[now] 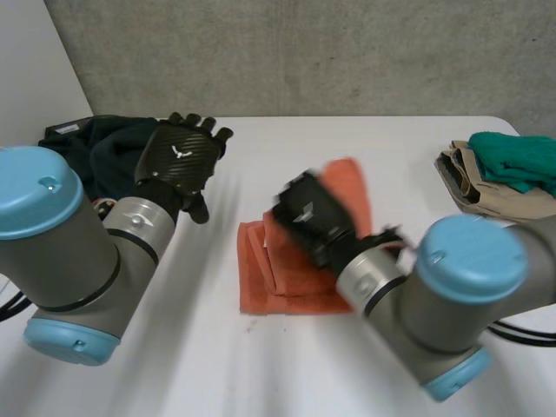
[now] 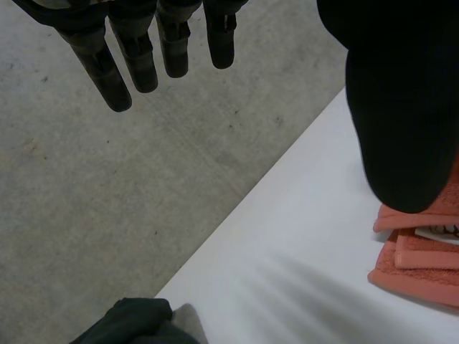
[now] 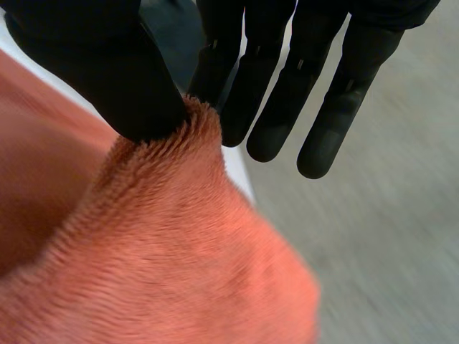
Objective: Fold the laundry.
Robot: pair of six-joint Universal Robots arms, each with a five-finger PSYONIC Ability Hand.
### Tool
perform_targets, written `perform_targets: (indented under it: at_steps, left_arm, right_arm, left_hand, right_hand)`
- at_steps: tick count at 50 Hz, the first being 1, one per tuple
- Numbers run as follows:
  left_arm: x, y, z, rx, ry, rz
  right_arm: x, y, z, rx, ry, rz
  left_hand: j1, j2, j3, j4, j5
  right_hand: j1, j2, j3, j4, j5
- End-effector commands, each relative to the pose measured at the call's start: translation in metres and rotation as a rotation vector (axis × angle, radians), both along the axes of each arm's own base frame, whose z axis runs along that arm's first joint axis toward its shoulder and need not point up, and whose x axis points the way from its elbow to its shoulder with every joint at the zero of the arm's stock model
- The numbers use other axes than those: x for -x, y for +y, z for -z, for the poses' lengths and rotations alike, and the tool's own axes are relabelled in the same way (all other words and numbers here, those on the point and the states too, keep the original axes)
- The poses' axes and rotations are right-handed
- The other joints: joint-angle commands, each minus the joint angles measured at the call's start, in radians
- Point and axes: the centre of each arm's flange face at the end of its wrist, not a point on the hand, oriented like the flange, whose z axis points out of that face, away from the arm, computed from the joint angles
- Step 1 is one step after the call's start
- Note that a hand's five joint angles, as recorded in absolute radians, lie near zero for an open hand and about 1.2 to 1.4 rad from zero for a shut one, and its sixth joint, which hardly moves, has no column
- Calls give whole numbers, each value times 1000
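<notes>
One orange towel point(image 1: 280, 287) mid-fold: right hand point(image 1: 310, 215) pinches its raised edge, left hand point(image 1: 178, 158) hangs open. Folded stack point(image 1: 504, 174) looks done; dark heap point(image 1: 91, 143) yet to fold.

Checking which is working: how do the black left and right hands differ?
The black left hand, fingers straight, holds nothing; the black right hand pinches the orange terry towel between thumb and finger. The left is by the dark clothes pile; the right over the towel. Both are black, with thumb and fingers.
</notes>
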Motion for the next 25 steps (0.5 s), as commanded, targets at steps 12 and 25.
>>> perform_targets:
  at_steps: [12, 25]
  left_arm:
    - [7, -8, -15, -5, 130, 11]
    - [99, 26, 32, -234, 153, 233]
  right_arm:
    - [29, -24, -34, -364, -360, 228]
    - [78, -67, -33, -677, -373, 498]
  left_hand:
    - [-20, -35, -35, -29, -49]
    - [-17, -32, -32, -26, -46]
  right_hand:
    - [-951, -1006, -1015, -1023, -979]
    - [-951, -1006, -1015, -1023, -979]
